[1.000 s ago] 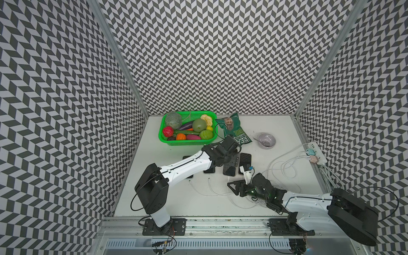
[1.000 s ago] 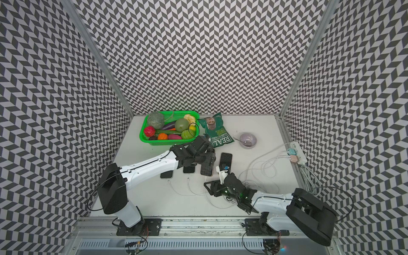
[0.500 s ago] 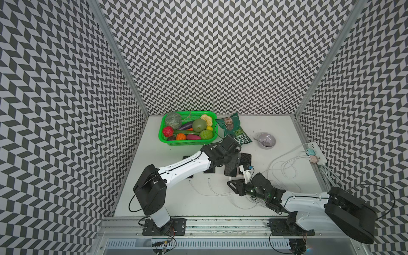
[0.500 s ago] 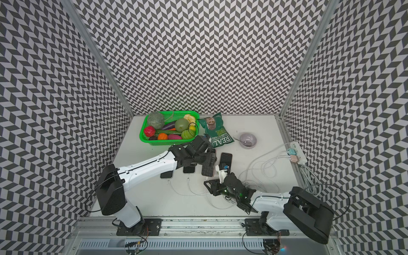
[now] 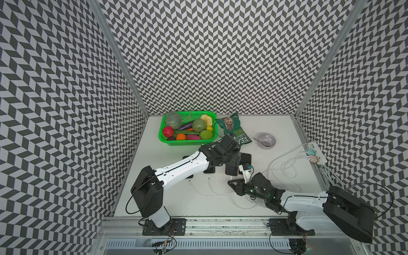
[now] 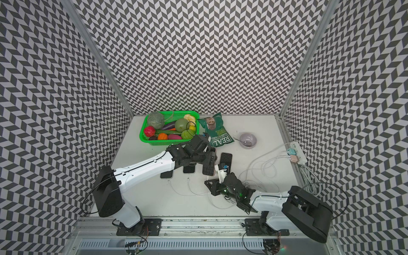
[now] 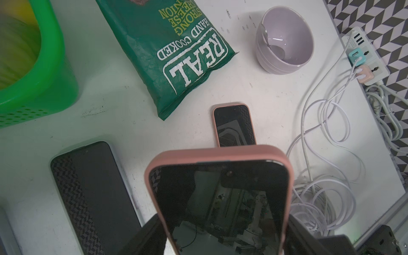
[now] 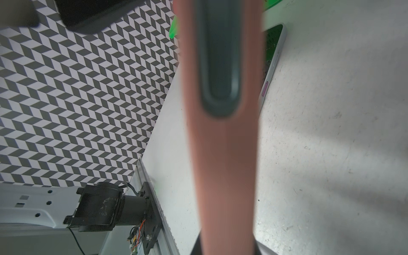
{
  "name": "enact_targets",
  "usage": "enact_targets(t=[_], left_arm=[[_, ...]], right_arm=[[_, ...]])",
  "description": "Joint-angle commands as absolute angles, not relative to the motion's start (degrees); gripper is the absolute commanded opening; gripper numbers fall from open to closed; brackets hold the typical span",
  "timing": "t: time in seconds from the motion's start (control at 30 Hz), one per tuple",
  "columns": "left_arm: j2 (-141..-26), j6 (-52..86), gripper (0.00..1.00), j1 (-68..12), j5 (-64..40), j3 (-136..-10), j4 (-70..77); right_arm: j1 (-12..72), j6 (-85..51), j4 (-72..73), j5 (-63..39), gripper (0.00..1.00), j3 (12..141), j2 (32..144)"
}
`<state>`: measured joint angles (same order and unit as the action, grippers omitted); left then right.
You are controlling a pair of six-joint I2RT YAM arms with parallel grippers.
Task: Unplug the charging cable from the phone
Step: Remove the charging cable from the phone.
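Phone (image 7: 220,187) clamped in left fingers (image 7: 150,236) | left arm (image 5: 183,167) outstretched | right fingers (image 5: 245,176) at its end, grip unclear

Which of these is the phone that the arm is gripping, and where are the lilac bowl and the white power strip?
held phone (image 7: 220,198): left wrist view, middle of its dark screen.
lilac bowl (image 7: 297,31): left wrist view, inner wall.
power strip (image 7: 372,60): left wrist view, white body beside the plugs.
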<state>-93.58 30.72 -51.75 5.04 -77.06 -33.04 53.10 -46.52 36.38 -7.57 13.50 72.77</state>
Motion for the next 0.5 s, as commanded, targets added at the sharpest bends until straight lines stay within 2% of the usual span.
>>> enact_targets(t=[0.0, 0.17, 0.47], left_arm=[[-91.42, 30.76, 0.0, -51.96, 4.87, -78.04, -29.73], [-91.71, 30.76, 0.0, -51.77, 5.25, -78.31, -29.54], [-92.06, 30.76, 0.0, -51.03, 5.8, -78.73, -29.18]], right_arm=[[53.0, -46.46, 39.22, -7.99, 0.11, 13.18, 72.21], [53.0, -46.41, 39.21, -8.34, 0.05, 11.18, 71.9], [53.26, -46.7, 39.7, -8.71, 0.02, 9.98, 71.24]])
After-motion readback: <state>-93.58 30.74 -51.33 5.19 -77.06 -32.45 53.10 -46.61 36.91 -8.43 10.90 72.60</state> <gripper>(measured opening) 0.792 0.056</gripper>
